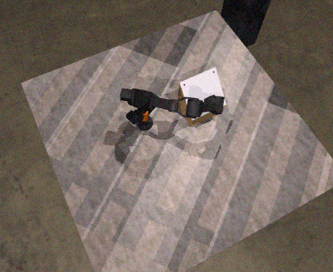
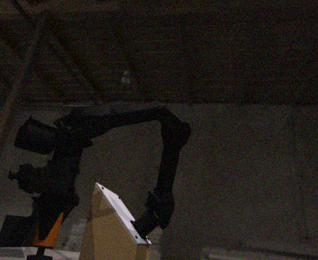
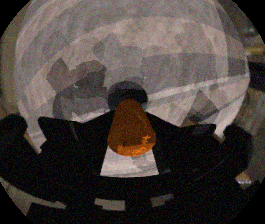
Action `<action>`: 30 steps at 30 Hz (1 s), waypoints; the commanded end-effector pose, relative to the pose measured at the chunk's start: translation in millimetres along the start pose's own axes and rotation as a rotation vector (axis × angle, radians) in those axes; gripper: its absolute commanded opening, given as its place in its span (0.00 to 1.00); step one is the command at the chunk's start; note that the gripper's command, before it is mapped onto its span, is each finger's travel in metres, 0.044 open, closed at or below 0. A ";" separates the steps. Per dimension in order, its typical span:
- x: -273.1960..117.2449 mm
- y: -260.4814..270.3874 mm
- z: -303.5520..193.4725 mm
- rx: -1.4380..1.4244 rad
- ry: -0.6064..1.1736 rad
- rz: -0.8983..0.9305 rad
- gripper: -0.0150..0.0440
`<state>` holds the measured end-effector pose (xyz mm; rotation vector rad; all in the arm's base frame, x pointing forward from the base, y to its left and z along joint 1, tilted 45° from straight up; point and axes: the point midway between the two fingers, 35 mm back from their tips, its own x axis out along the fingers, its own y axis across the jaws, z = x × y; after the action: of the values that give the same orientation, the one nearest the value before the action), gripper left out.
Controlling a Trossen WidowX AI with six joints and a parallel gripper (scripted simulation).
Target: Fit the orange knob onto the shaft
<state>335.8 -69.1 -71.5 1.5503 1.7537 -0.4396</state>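
Holding: our black parallel-jaw gripper (image 2: 47, 227) (image 3: 130, 113), partly open, is closed on the tapered orange knob (image 1: 146, 116) (image 2: 52, 235) (image 3: 131, 128).
Knob: we see it above the round dark pedestal (image 1: 144, 123) (image 2: 39, 258) (image 3: 127, 94).
Shaft: we see dark D-shaped shaft (image 2: 40, 251) between them.
Mount: our black arm (image 1: 164, 104) (image 2: 168, 164) stands on a white-topped tan wedge (image 1: 204, 81) (image 2: 107, 227).

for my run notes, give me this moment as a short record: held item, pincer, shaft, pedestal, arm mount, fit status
held item: orange knob, wider end down in the exterior view
pincer: shut on the orange knob
shaft: dark shaft, part showing below the knob
pedestal: round dark pedestal, below the knob
arm mount: sloped white plate on a tan wedge block
fit status: knob not down on the pedestal; flat-side alignment cannot be told
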 end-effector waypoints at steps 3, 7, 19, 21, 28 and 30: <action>-4.8 3.0 1.5 0.079 -0.006 0.005 0.25; -5.5 4.9 2.2 0.203 -0.006 0.005 0.25; -4.9 7.9 3.3 0.203 -0.006 0.005 0.25; -4.5 7.8 3.4 0.203 -0.006 0.005 0.25; -3.2 6.3 2.9 0.203 -0.006 0.005 0.25; -2.7 6.2 3.0 0.203 -0.006 0.005 0.25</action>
<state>342.5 -71.4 -70.0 1.6870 1.7483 -0.6326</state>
